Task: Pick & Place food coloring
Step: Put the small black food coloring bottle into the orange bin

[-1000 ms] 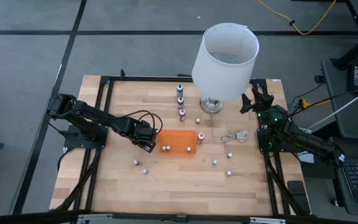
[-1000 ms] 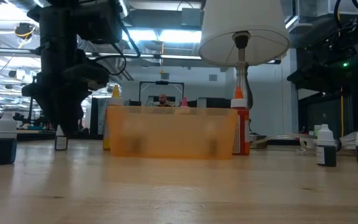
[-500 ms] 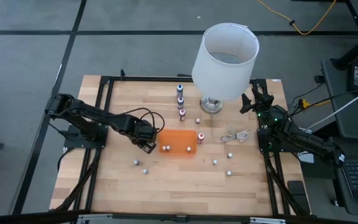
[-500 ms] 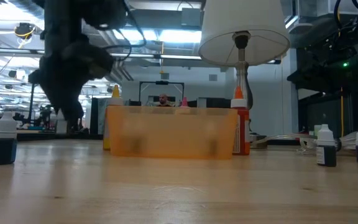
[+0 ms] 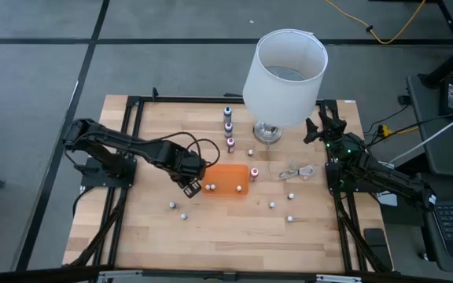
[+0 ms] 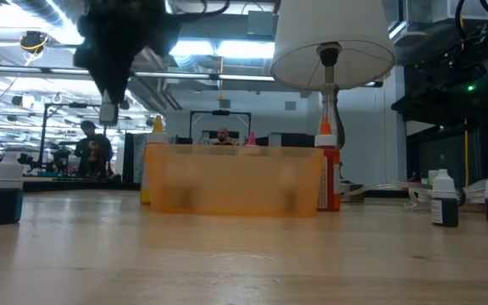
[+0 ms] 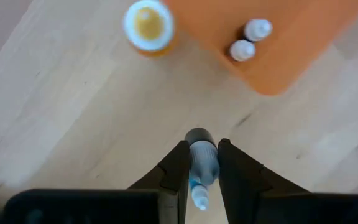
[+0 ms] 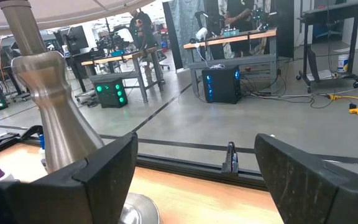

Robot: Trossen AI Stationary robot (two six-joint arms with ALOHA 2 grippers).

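Note:
My left gripper [image 5: 192, 187] hangs above the table just left of the orange tray [image 5: 226, 170], shut on a small blue-tinted food coloring bottle [image 7: 202, 163]. In the low view the bottle [image 6: 108, 112] shows below the fingers, high over the wood. Three pale-capped bottles [image 7: 248, 40] stand in the tray [image 7: 303, 37], and a yellow one [image 7: 148, 25] stands on the table beside it. Other bottles stand in a far row [image 5: 228, 126] and scattered on the near side [image 5: 272, 205]. My right gripper [image 8: 194, 177] waits open at the far right [image 5: 321, 126]. My left gripper pinches the bottle's body [image 7: 204, 168] between its two fingers, which come from above and point down. The white tip [image 7: 199, 198] lies up between the fingers and the dark base [image 7: 199, 137] sticks out below their tips. The bottle hangs clear of the table.
A table lamp with a white shade [image 5: 283, 75] stands at the far middle, its base by the right gripper. A coiled white cable [image 5: 297, 170] lies right of the tray, and a red bottle [image 5: 254, 173] stands at the tray's right end. Black frame rails [image 5: 124, 149] edge the table.
My left gripper has risen with the bottle, which stood on the table a second ago and now hangs well clear of it. The gripper has also drifted a little toward the tray and rolled about its own axis.

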